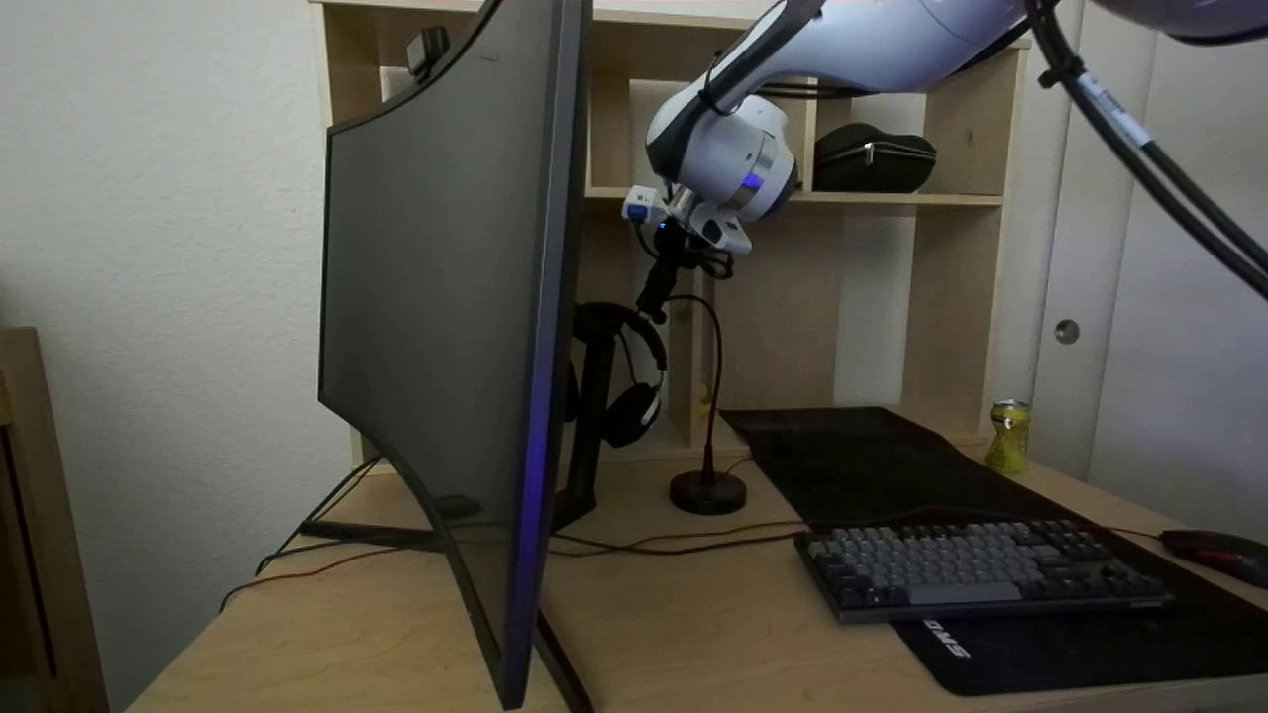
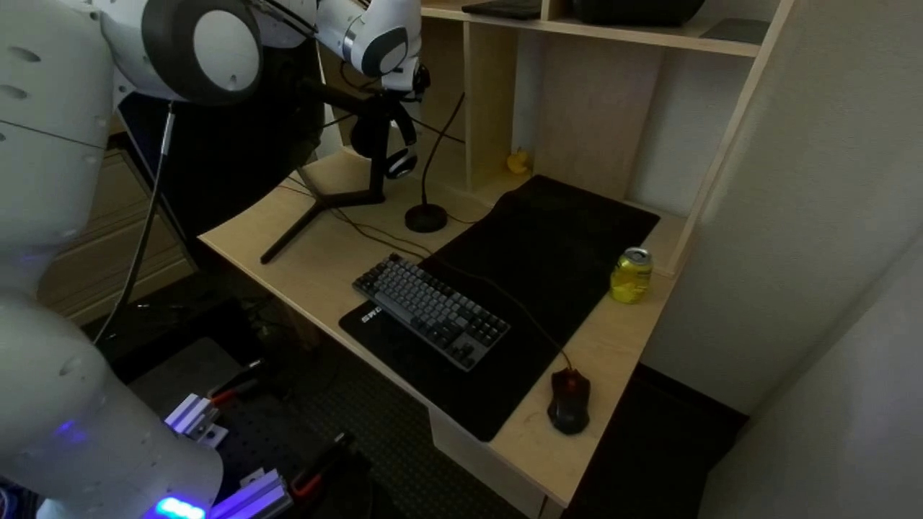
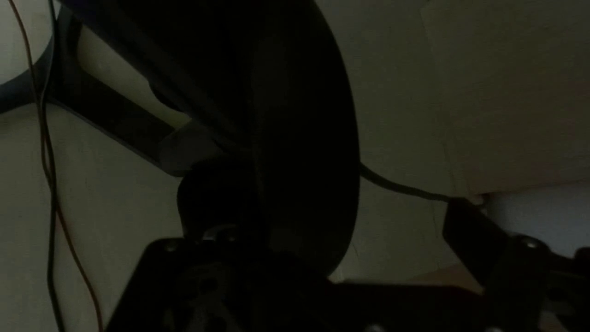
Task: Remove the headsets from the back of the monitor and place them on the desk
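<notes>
Headsets (image 1: pixel 628 416) hang behind the monitor (image 1: pixel 436 248), near the back edge of the desk (image 1: pixel 684 614), not yet removed.
Right of the monitor, the gripper (image 1: pixel 653 311) is at the headband (image 1: pixel 652 342), jaws wide apart, with no hold seen. Grasping only the band's edge may let the headsets slip and fall; a wide swing may tip the gooseneck stand (image 1: pixel 707 492), farther right.

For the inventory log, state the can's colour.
Yellow, with a silvery top; the can shows best in an exterior view.
</notes>
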Motion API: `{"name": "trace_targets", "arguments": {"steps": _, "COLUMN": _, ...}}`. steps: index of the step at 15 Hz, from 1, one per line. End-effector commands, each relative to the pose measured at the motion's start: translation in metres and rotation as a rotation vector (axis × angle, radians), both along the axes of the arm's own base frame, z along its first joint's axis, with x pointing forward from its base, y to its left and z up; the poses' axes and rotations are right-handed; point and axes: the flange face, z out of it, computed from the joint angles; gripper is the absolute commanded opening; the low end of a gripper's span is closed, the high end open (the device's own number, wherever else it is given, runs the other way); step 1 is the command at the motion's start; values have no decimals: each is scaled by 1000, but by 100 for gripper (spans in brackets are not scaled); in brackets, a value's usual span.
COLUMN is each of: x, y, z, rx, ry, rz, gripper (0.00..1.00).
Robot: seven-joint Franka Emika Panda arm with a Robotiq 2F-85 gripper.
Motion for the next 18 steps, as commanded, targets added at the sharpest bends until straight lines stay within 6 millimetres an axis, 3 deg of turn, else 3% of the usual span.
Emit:
{"name": "trace_targets", "arguments": {"steps": 1, "x": 17, "y": 4, "z": -8, "rx": 18, "ry": 54, "rz": 4, "gripper": 100}}
{"name": "trace_targets", "arguments": {"steps": 4, "x": 23, "y": 6, "z": -16, "rx": 14, "ry": 63, "rz": 27, "gripper": 97}}
{"name": "trace_targets", "arguments": {"steps": 5, "x": 25, "y": 7, "z": -17, "rx": 11, "ry": 63, "rz": 34, "gripper": 73}}
{"name": "trace_targets", "arguments": {"steps": 7, "x": 27, "y": 9, "z": -17, "rx": 5, "ry": 58, "rz": 43, "gripper": 71}}
{"name": "trace_targets", "arguments": {"steps": 15, "x": 28, "y": 14, "z": -7, "rx": -6, "ry": 72, "rz": 100, "gripper": 17}}
{"name": "trace_targets", "arguments": {"steps": 18, "x": 27, "y": 11, "z": -1, "rx": -19, "ry": 49, "rz": 105, "gripper": 11}}
